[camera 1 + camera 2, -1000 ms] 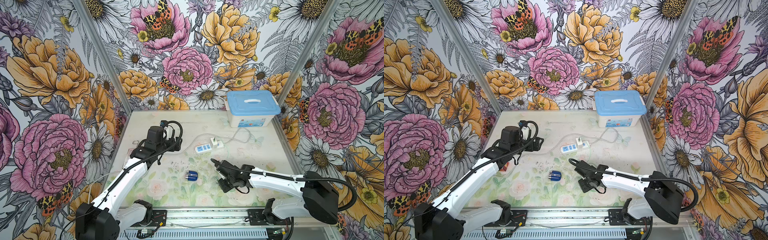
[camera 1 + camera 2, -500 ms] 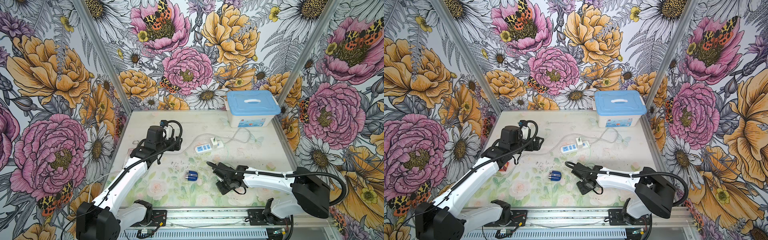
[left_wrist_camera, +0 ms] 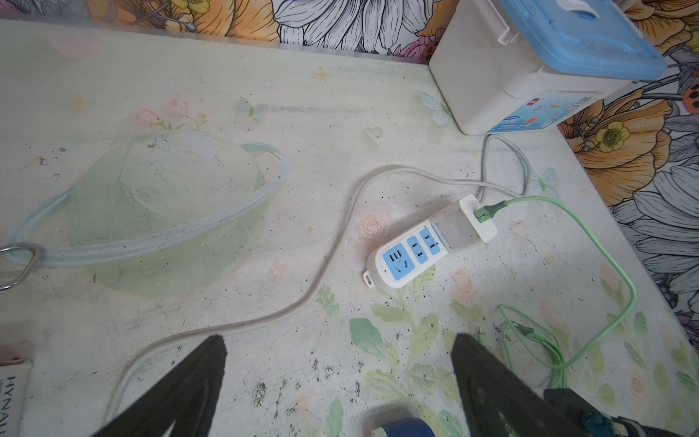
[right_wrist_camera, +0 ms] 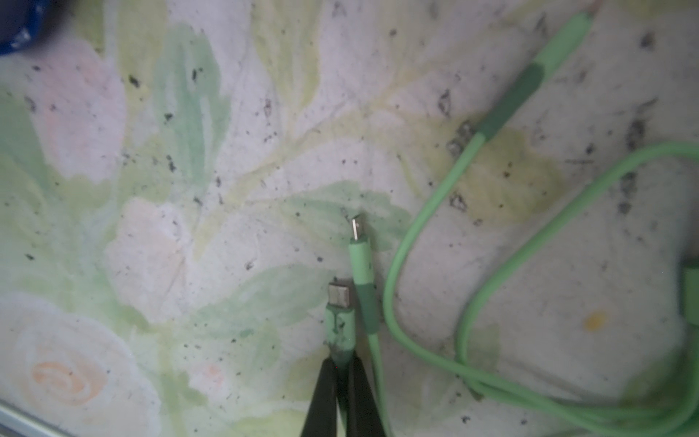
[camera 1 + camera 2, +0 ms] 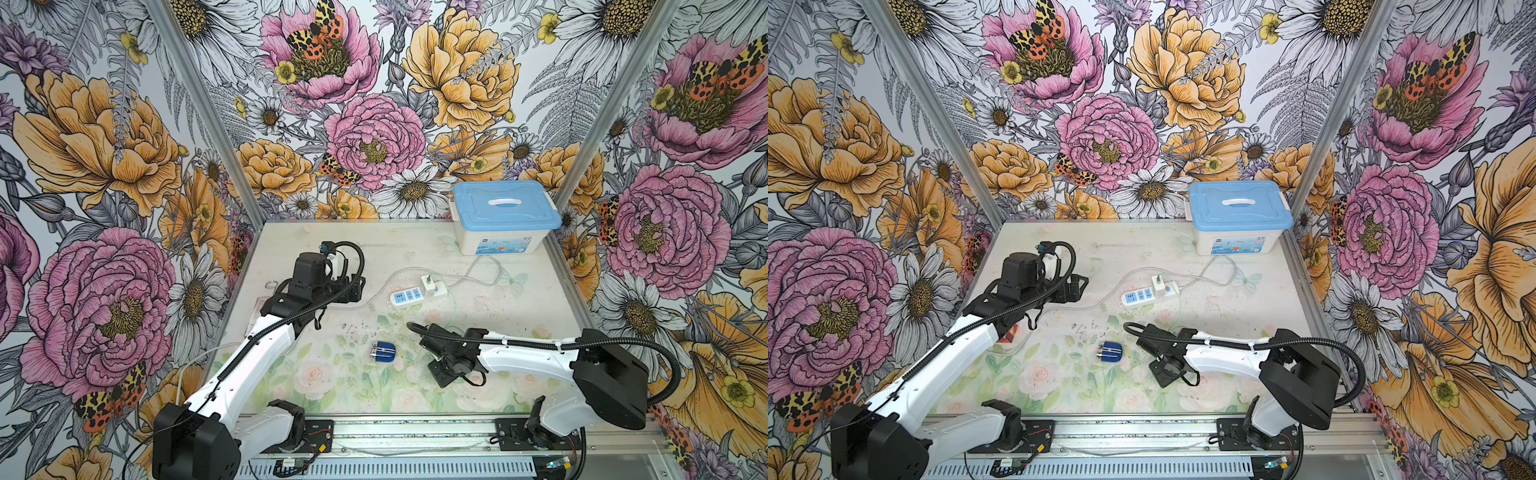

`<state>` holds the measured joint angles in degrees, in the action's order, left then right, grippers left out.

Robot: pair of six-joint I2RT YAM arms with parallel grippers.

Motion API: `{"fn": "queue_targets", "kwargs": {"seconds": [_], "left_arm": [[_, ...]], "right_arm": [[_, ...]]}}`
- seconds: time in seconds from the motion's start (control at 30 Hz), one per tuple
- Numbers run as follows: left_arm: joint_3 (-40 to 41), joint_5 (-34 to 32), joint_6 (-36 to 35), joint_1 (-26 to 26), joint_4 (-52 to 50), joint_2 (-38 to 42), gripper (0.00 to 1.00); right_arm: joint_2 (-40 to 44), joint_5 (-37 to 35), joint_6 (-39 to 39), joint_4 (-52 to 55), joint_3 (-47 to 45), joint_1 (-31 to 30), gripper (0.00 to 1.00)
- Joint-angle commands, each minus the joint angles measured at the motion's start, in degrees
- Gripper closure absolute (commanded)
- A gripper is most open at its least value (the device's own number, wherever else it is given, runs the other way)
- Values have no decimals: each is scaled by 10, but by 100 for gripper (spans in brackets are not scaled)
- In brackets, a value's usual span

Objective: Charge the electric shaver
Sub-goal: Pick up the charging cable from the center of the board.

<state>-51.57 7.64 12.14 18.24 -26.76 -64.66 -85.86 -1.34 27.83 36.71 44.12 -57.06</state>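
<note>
Top views: electric shaver (image 5: 383, 352) (image 5: 1109, 352), on counter (image 5: 332, 249) between arms, judged light, rigid, slick-shelled, best pinched across blue flanks; left jaws spread empty, right jaws clenched on green cable plug (image 4: 340, 314)

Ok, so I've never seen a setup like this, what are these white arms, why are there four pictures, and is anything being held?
These are two robot arms mounted at the near edge of a table, each ending in a two-fingered gripper. Two pictures are top views from one camera head above. The other two come from a small camera on each arm's wrist.

On the table lie a small dark blue electric shaver, a white-and-blue power strip with a white charger cube plugged in, a green cable running from the cube, and a box with a blue lid.

The left gripper is open and empty. The right gripper is shut on one plug end of the green cable, apart from the shaver.
</note>
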Motion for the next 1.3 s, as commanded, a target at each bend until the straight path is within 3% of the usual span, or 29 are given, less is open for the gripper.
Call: {"fn": "queue_targets", "kwargs": {"seconds": [0.0, 0.2, 0.4, 0.53, 0.8, 0.93, 1.07, 1.27], "left_arm": [[11, 25, 18, 2, 14, 11, 5], [30, 108, 53, 9, 50, -2, 6], [40, 254, 57, 51, 92, -42, 25], [45, 283, 68, 101, 138, -64, 36], [29, 317, 85, 134, 183, -99, 52], [30, 330, 84, 138, 186, -109, 55], [35, 340, 83, 138, 197, -114, 44], [28, 351, 77, 139, 203, -122, 44]], "right_arm": [[30, -10, -13, -23, 25, 6, 100], [65, 2, -65, -30, 80, 29, 100], [74, -4, -124, -58, 112, 55, 100], [74, -8, -152, -69, 128, 74, 100], [70, 19, -172, -121, 128, 94, 100], [71, 24, -179, -130, 130, 101, 100], [75, 27, -179, -139, 128, 107, 100], [80, 36, -173, -149, 131, 108, 100]]}}
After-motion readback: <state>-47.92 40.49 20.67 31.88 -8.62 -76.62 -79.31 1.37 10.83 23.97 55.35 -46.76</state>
